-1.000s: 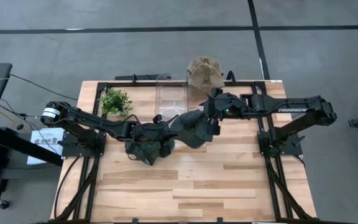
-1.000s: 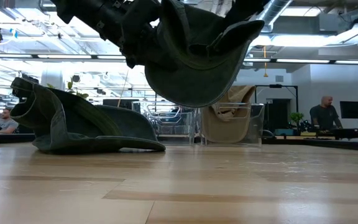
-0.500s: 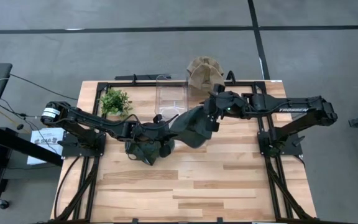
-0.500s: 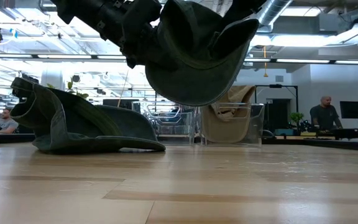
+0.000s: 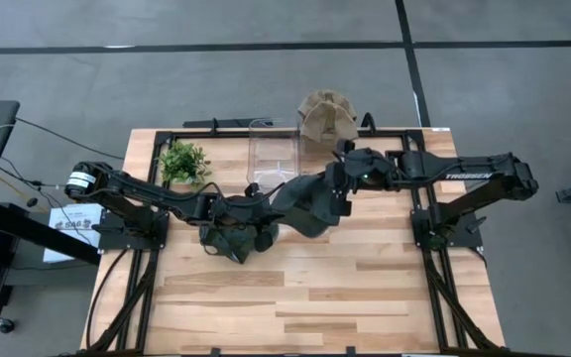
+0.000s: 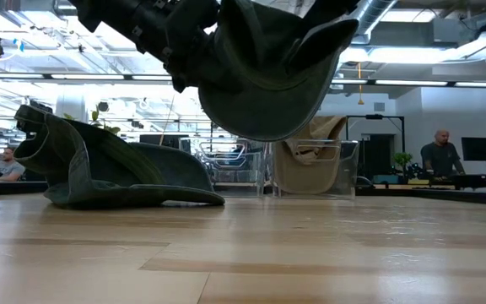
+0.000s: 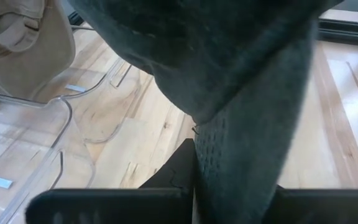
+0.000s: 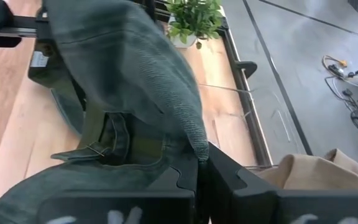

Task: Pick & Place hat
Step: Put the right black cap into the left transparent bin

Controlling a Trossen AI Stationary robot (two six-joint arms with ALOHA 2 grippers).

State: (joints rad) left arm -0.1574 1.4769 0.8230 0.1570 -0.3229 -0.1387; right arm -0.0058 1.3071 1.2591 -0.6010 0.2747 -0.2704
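A dark green hat (image 5: pixel 305 203) hangs in the air above the table's middle, stretched between my two grippers; the low view shows it well clear of the wood (image 6: pixel 264 76). My left gripper (image 5: pixel 269 201) is shut on its left side and my right gripper (image 5: pixel 337 195) is shut on its right side. A second dark green hat (image 5: pixel 231 238) (image 6: pixel 116 173) lies flat on the table under my left arm. A tan hat (image 5: pixel 325 117) hangs over the clear bin (image 5: pixel 274 159) at the far edge. My left gripper pinches a fold of the hat's cloth (image 7: pixel 225 146) between its two fingers, coming from the table's left, slanting down. The hat is lifted clear and spreads away past the fingers. My right gripper pinches the hat's stitched rim edge (image 8: pixel 191 140) between its two fingers, coming from the table's right, slanting down. The hat's body and its strap with buckle (image 8: pixel 98 149) hang beyond the fingers, clear of the table.
A small potted plant (image 5: pixel 183 162) stands at the far left of the table. The near half of the table is bare wood (image 5: pixel 295 297). A person (image 6: pixel 440 156) stands in the room beyond the table.
My right gripper has shut on the held hat's right edge and that edge has been drawn slightly up. The hat stays lifted, and my left gripper has kept its hold.
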